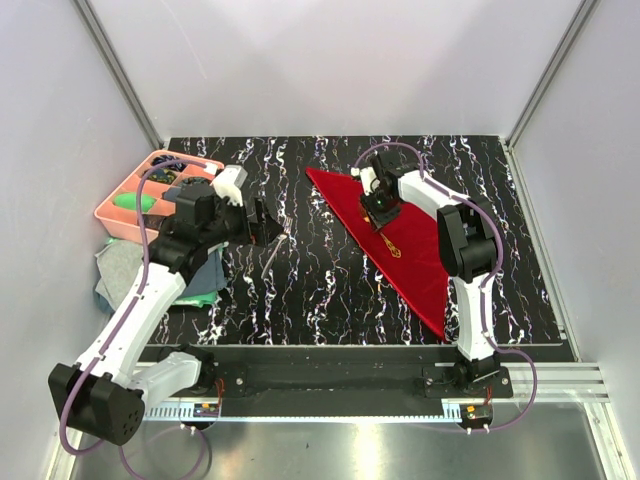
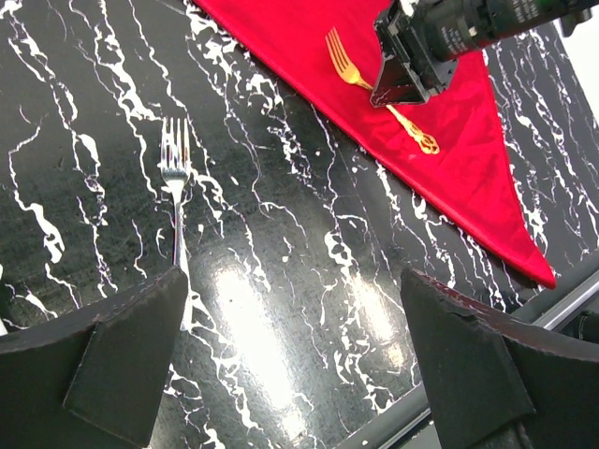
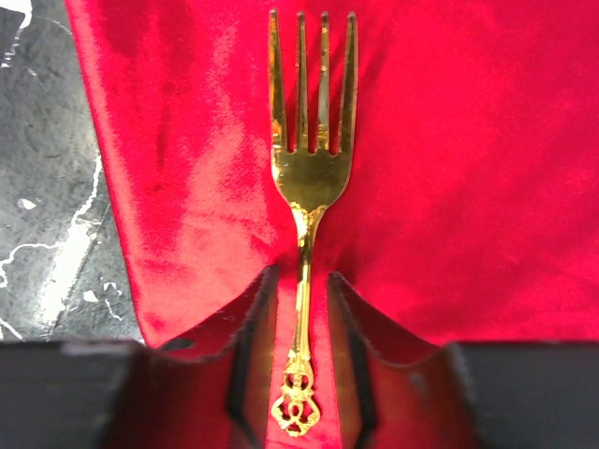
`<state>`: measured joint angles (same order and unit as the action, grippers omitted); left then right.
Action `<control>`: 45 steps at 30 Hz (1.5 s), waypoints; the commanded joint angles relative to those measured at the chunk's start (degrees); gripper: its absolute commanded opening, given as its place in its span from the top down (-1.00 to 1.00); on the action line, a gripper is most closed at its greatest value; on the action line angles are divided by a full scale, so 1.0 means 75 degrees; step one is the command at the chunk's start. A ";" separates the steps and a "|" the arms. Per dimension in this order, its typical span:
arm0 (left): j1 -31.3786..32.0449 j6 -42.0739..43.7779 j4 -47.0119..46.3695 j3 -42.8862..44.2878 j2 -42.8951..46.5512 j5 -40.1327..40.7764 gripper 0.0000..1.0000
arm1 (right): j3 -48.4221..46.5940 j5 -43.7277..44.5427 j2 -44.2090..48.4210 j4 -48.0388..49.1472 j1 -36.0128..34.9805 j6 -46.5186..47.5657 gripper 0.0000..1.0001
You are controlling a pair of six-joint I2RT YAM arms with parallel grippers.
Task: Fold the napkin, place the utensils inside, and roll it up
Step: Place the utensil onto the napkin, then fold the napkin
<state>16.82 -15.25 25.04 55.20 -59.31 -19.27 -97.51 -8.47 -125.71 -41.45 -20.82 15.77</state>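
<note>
— While the red napkin (image 1: 400, 240) lies flat as a triangle on the right half of the black marbled table (image 1: 330, 290), where's the gold fork (image 3: 306, 187)?

— Lying on the cloth, tines pointing away from the right gripper (image 3: 301, 318). Its two fingers (image 3: 253, 346) straddle the handle, one on either side, with a sliver of red showing between each pad and the metal. So the jaws are parted narrowly and, as far as I can tell, they aren't pinching it.

— And the silver fork (image 2: 175, 182)?

— On the bare table, off the cloth, left of the napkin's long edge. The left gripper (image 2: 295, 360) hovers near its handle end with the jaws spread wide and nothing between them.

— Is it touching the fork?

— The handle runs down towards the left finger (image 2: 112, 365); whether they meet, I can't tell.

— Anything else about?

— A pink tray (image 1: 125, 215) sits at the far left, with a heap of grey, green and blue cloths (image 1: 125, 270) just in front of it.
</note>
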 commanded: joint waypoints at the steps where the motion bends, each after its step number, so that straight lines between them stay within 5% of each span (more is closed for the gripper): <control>1: -0.0028 0.0099 -0.0268 -0.0094 -0.0084 0.0212 -0.97 | -0.0252 -0.0194 0.0412 -0.0086 0.0045 -0.0262 0.22; 9: -0.0016 0.0392 0.0048 -0.0118 -0.1148 0.1630 -0.97 | 0.0543 -0.1038 0.2029 0.0521 0.0045 -0.1152 -0.05; 15: -0.0004 0.0509 -0.0301 -0.0153 -0.2366 0.2463 -0.97 | 0.2392 -0.1811 0.3752 0.2033 -0.0001 -0.2522 -0.22; 27: -0.0075 0.0873 -0.1158 0.0597 -0.4959 0.1750 -0.97 | 0.4317 -0.2175 0.5499 0.2996 -0.0084 -0.2759 -0.30; 45: 0.0229 -0.1060 -0.2471 -0.0984 -0.4608 0.0483 -0.97 | 0.4389 -0.2339 0.5640 0.3054 -0.0083 -0.2829 -0.32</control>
<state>16.78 -18.17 7.81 51.29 -95.72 -13.41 -64.45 -24.77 -85.32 -20.62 -21.10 -5.04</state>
